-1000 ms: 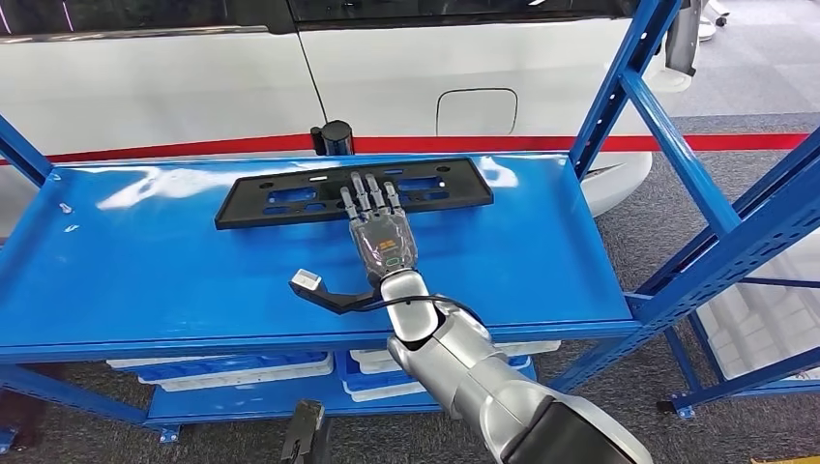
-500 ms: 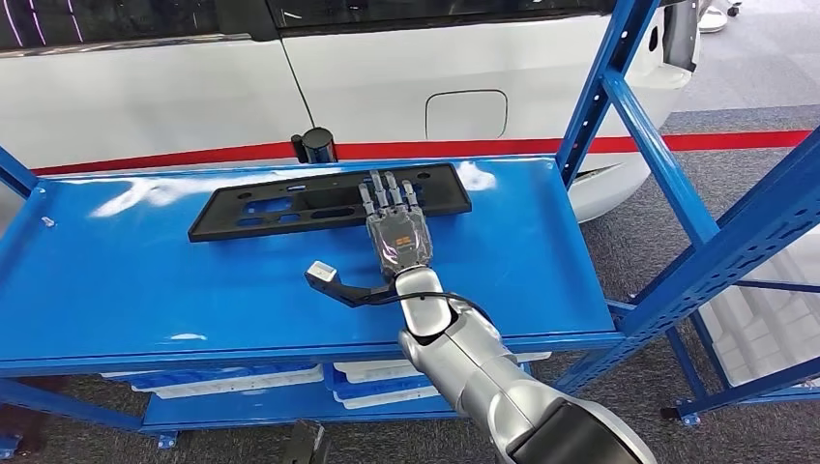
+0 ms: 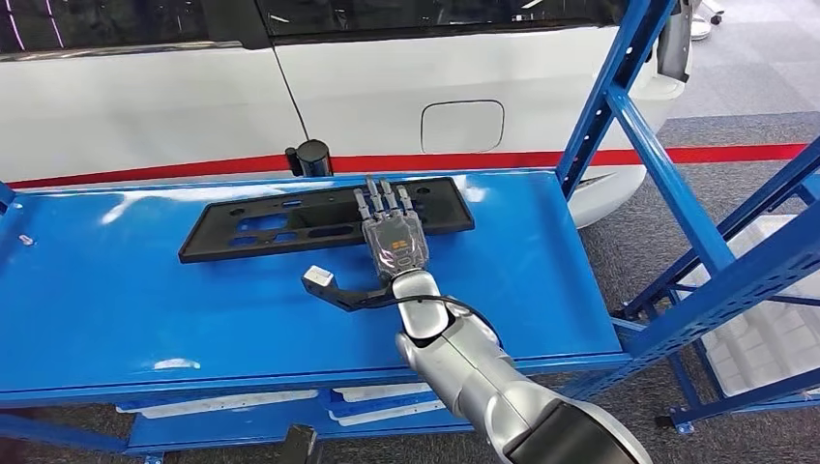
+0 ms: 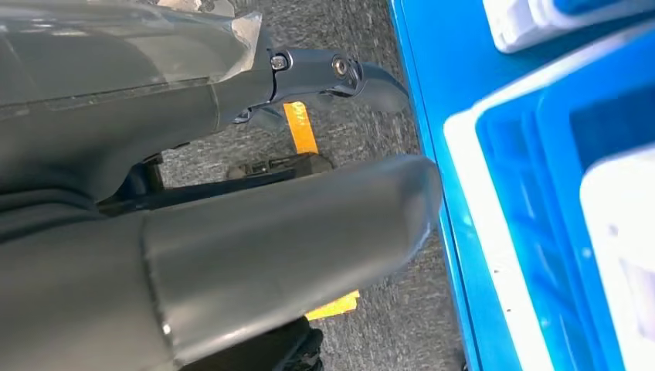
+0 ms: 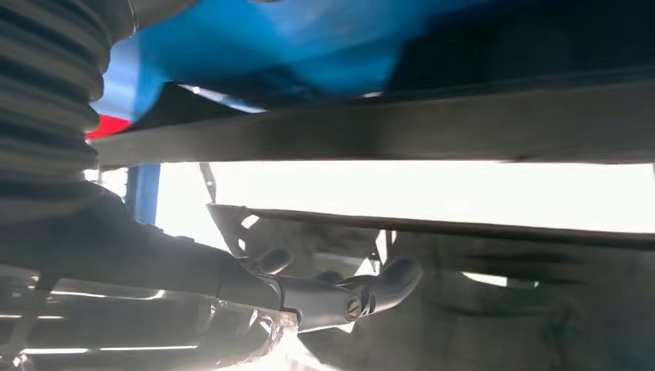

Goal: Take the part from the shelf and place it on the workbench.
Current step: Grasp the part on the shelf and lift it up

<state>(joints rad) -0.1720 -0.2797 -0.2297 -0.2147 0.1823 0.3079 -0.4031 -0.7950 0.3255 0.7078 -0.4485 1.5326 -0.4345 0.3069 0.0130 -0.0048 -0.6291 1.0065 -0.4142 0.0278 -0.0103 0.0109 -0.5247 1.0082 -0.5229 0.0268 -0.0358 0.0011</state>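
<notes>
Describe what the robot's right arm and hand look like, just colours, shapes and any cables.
The right arm is rounded silver metal with a black section nearest the body. A thin black cable loops at the wrist. The right hand has a clear glossy back over grey parts, with a small green and orange marking, and slim grey segmented fingers.

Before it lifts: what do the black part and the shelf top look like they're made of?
The black part looks like matte moulded plastic: dull, with cut-out slots. The shelf top looks like glossy blue-painted metal, judging by the bright reflections. The right robot hand lies over the part.
</notes>
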